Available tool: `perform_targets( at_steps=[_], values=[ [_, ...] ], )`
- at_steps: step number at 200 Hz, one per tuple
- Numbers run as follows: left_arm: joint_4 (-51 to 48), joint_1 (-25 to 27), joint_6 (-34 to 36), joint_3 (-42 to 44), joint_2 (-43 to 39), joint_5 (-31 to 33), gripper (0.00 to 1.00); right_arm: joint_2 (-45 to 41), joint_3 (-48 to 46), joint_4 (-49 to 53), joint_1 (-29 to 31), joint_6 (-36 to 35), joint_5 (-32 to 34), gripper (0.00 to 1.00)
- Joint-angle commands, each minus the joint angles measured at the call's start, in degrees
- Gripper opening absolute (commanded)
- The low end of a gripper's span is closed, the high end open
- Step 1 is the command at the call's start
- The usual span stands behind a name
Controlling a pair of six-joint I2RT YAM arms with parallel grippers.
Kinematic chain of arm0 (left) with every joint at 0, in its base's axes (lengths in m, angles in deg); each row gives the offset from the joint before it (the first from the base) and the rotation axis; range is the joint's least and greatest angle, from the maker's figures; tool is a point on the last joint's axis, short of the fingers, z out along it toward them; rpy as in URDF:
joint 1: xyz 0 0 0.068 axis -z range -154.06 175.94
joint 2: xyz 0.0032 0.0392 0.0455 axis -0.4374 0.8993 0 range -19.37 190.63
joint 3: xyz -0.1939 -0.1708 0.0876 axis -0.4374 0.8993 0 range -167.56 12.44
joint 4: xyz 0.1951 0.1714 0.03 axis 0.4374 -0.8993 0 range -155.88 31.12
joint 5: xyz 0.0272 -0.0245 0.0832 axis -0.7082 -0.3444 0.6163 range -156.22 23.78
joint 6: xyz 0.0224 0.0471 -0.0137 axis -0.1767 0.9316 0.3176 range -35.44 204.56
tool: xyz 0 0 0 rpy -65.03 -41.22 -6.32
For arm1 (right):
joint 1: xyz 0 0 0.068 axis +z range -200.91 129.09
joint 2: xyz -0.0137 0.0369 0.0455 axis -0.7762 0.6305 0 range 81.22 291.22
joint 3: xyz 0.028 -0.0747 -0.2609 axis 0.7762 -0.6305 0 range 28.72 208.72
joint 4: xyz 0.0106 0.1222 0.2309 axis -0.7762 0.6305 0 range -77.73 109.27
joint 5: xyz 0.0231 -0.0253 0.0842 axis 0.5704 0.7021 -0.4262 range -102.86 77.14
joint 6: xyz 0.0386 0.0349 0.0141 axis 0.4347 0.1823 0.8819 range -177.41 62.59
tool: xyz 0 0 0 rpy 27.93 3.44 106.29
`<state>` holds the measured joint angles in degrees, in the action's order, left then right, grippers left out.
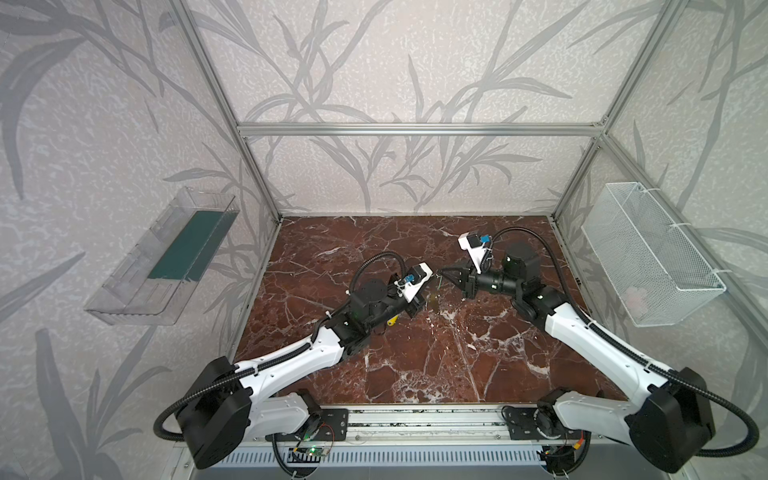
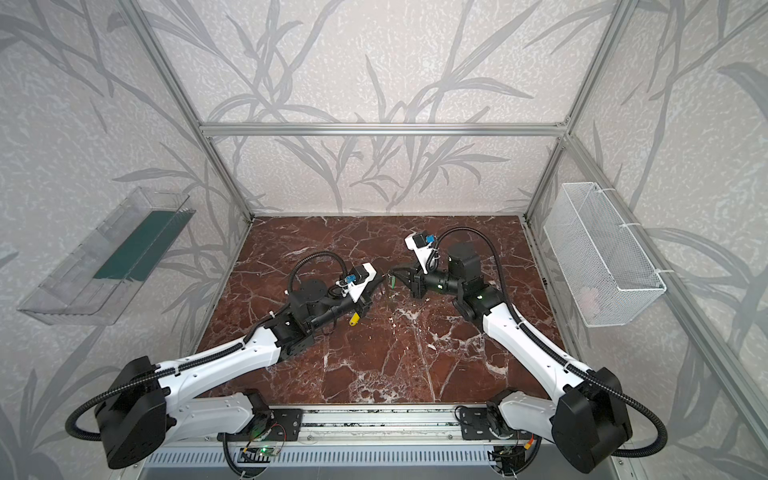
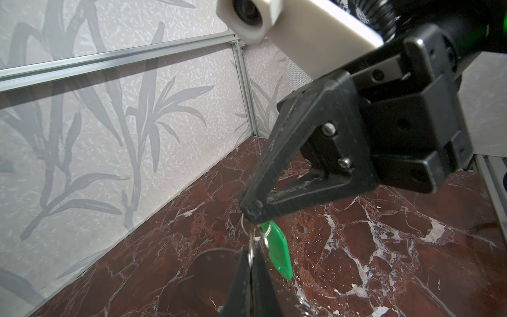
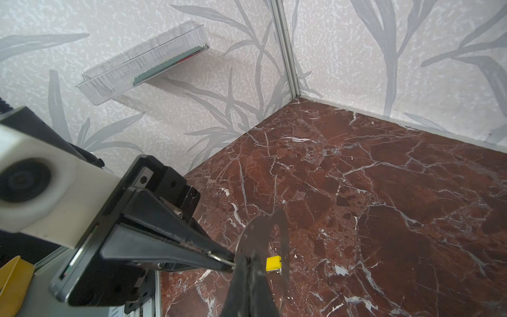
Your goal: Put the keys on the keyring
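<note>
my left gripper (image 3: 251, 254) pinches the green plastic tag (image 3: 277, 249) by its wire ring (image 3: 256, 234); right gripper (image 4: 248, 263) is shut at the same ring.

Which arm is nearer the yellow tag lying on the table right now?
Left. The yellow tag lies on the table right beside the wrist of the left arm. The right arm comes in from the opposite side, clear of the tag.
</note>
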<state>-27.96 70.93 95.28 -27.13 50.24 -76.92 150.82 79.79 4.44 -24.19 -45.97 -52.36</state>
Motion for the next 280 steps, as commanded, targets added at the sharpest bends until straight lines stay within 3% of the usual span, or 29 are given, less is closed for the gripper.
perform_targets(
  at_steps=[1,23,51,78,123,137,183,199,216,251,280],
  values=[
    [7.75,-0.96,-2.44,-1.21,-0.33,-4.03,0.00,1.06,1.14,3.00,-0.33,-1.08,0.27,0.10],
    [8.88,-1.85,-3.53,-1.02,-0.17,-5.50,0.00,0.99,1.13,3.09,-0.42,-1.11,0.71,0.26],
    [9.84,-3.18,-4.95,-1.11,0.25,-8.17,0.00,0.33,1.01,3.05,-0.82,-1.12,1.59,0.36],
    [9.88,-5.38,-6.90,-1.42,0.36,-12.46,0.00,-0.98,0.67,3.00,-1.48,-1.41,2.24,0.41],
    [7.34,-11.11,-11.84,-4.41,1.82,-24.98,0.00,-4.05,-0.37,0.87,-2.25,-3.95,0.62,0.47],
    [7.58,-12.47,-13.10,-5.02,2.11,-27.95,0.00,-5.03,-0.62,-0.85,-2.23,-4.83,-0.28,0.53],
    [12.09,-16.57,-19.98,-7.52,4.57,-38.39,0.00,-3.31,0.82,-6.55,-2.21,-5.25,-5.63,0.53],
    [16.99,-17.65,-23.89,-7.88,5.82,-41.36,0.00,-1.56,1.97,-8.73,-2.21,-4.86,-7.59,0.32],
    [20.29,-18.27,-26.94,-8.48,7.11,-43.33,0.00,-0.39,2.74,-10.88,-2.24,-4.46,-8.56,0.25],
    [21.64,-18.52,-28.39,-9.27,8.02,-44.35,0.00,0.78,4.23,-12.71,-2.22,-4.16,-9.59,0.26],
    [22.04,-18.54,-28.69,-9.38,8.24,-44.75,0.00,1.96,4.84,-14.51,-2.27,-2.64,-10.22,0.32]
  ],
)
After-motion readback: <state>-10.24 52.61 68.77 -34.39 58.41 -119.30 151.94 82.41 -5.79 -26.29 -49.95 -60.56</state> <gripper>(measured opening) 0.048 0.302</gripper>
